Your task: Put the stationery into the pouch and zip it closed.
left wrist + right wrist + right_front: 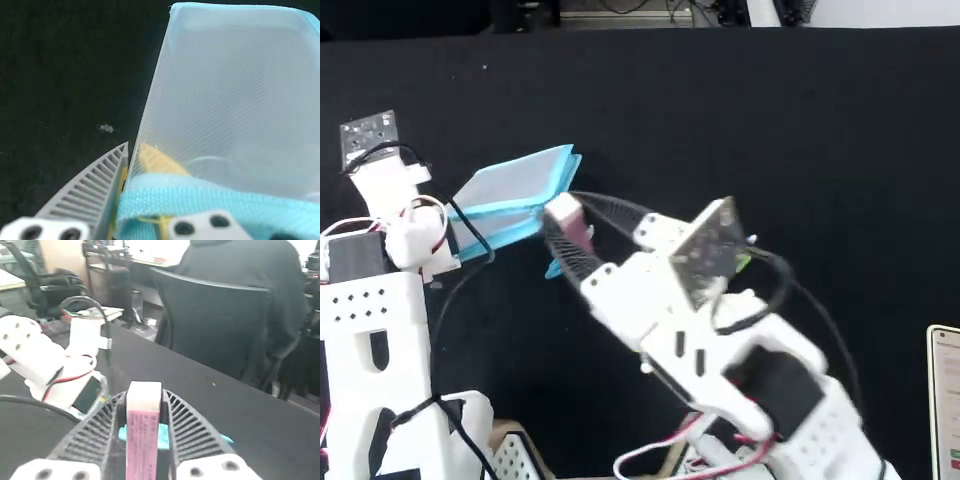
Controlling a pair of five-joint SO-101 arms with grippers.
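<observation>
Upper left of centre in the high view, the pouch [515,190] is held by the left jaws, which pinch its blue-trimmed edge at the left end. Right jaws clamp a pink-and-white eraser [566,214] — long axis in line with the jaws, pointing up-left at the pouch's right end, tip just at that edge. Can't tell if the mouth is open there. Right arm is nearer; insertion looks like a push along the eraser axis — leftward, above the black desk [800,120]. The yellow [155,160] showing through is a left jaw.
</observation>
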